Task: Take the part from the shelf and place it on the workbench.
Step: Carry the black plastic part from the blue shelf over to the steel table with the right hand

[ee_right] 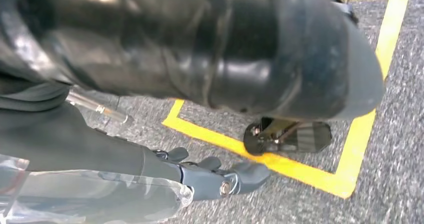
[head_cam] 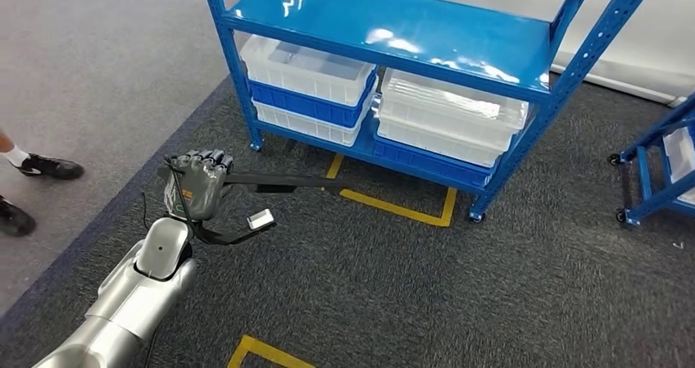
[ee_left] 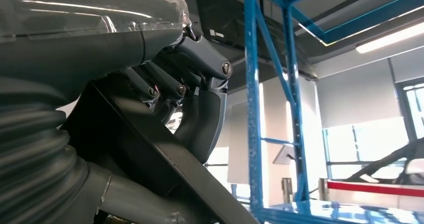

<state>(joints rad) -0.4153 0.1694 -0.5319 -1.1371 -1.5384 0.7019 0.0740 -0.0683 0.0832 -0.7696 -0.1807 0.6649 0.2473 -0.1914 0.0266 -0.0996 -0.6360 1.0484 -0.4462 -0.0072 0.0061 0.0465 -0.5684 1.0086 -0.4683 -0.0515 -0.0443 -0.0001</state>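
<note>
1. Dark grey carpet floor (head_cam: 492,286) with yellow tape outlines (head_cam: 393,204); a lighter grey strip of floor runs along the far left
2. Blue metal shelf (head_cam: 393,28) stands ahead, its top deck bare and glossy; the lower level carries stacked bins, clear bins (head_cam: 307,69) over blue bins (head_cam: 307,106), in two stacks side by side
3. Left hand (head_cam: 197,184) is raised in front of the shelf, fingers curled tight around the part (head_cam: 270,184), a long flat black bracket with a thin bar reaching toward the shelf's lower edge
4. A black mount angles down from the hand and ends in the small pale wrist camera
5. Left wrist view: dark fingers (ee_left: 200,119) wrap the black bar of the part, with a blue shelf upright (ee_left: 252,104) close behind
6. Part is held clear of the shelf, above the carpet, not resting on anything
7. Right hand (ee_right: 215,176) hangs low over the carpet beside a yellow tape line; fingers loosely extended and apart, nothing in them
8. A person's shoes (head_cam: 49,168) stand at the left edge on the lighter floor
9. Second blue rack on castors (head_cam: 656,171) at the right edge
</note>
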